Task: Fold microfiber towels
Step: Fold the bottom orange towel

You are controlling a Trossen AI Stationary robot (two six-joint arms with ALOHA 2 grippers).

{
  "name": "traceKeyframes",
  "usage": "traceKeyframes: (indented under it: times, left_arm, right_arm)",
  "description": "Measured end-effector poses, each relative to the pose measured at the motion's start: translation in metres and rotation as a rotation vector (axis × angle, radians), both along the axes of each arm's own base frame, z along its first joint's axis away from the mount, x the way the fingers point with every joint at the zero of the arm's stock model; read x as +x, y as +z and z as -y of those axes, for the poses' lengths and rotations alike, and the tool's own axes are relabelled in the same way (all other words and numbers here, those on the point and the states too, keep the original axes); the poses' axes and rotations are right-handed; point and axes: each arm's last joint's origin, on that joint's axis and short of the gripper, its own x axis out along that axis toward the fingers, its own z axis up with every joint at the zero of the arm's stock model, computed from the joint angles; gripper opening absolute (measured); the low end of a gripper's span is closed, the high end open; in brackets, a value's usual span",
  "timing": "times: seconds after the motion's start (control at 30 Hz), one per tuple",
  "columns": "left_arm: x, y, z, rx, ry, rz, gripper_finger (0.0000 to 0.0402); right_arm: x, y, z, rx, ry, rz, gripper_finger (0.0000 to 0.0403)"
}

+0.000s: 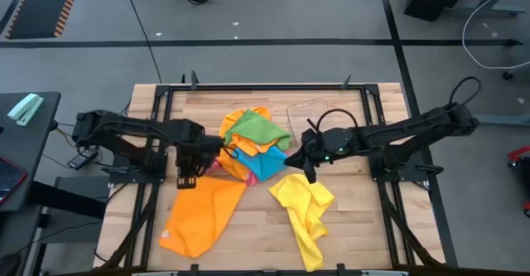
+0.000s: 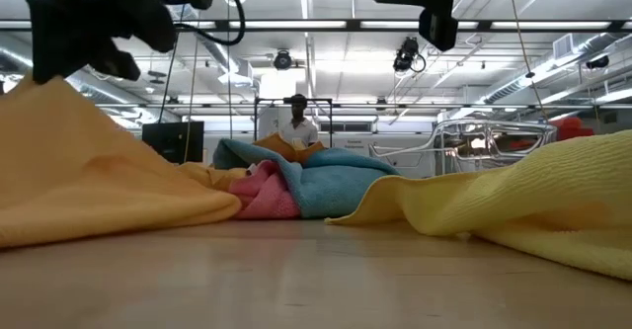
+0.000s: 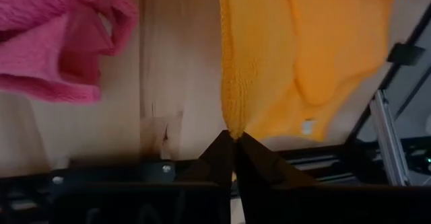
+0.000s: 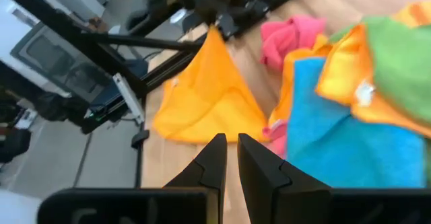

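Note:
An orange towel (image 1: 203, 214) lies spread at the near left, with one corner drawn up to my left gripper (image 1: 187, 176), which is shut on it. A yellow towel (image 1: 305, 208) lies crumpled at the near right. My right gripper (image 1: 310, 173) hovers above its far corner, fingers only a narrow gap apart and empty. A pile of green (image 1: 258, 131), orange, blue (image 1: 267, 162) and pink (image 3: 60, 42) towels lies at the table's middle, between the grippers. My left gripper pinches a corner of the orange towel (image 3: 233, 131) between its two fingertips, coming from above. The corner is lifted off the table and the cloth slopes down from it like a tent (image 2: 59, 102). The rest of the towel lies on the wood.
A clear plastic tray (image 1: 313, 114) stands at the far side to the right of the pile. Black frame rails (image 1: 157, 143) run along the table's left and right sides. Bare wood (image 1: 257, 226) shows between the orange and yellow towels. A person (image 2: 297, 123) stands far off in the room.

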Motion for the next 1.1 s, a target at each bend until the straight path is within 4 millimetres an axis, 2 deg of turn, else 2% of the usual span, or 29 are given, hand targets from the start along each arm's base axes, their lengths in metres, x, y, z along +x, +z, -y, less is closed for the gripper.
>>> traceKeyframes:
  times: [0.23, 0.5, 0.63, 0.87, 1.1]
  left_arm:
    - [0.009, 0.024, -0.008, -0.004, 0.031, 0.089, 0.0007]
    - [0.026, 0.054, -0.007, -0.014, 0.053, 0.288, 0.0022]
    - [0.032, 0.067, -0.007, -0.016, 0.059, 0.38, 0.0008]
    - [0.039, 0.068, -0.005, -0.008, 0.074, 0.415, 0.0024]
    - [0.045, 0.068, 0.001, 0.052, 0.041, 0.472, 0.0008]
  right_arm:
    - [0.004, -0.005, -0.001, 0.01, 0.02, -0.02, 0.0044]
    - [0.013, -0.013, 0.003, 0.025, 0.037, -0.034, 0.0044]
    - [0.027, -0.005, 0.005, -0.005, 0.063, -0.023, 0.0044]
    - [0.058, 0.011, 0.001, -0.12, 0.117, -0.013, 0.0045]
    - [0.07, 0.012, -0.003, -0.154, 0.141, -0.04, 0.0058]
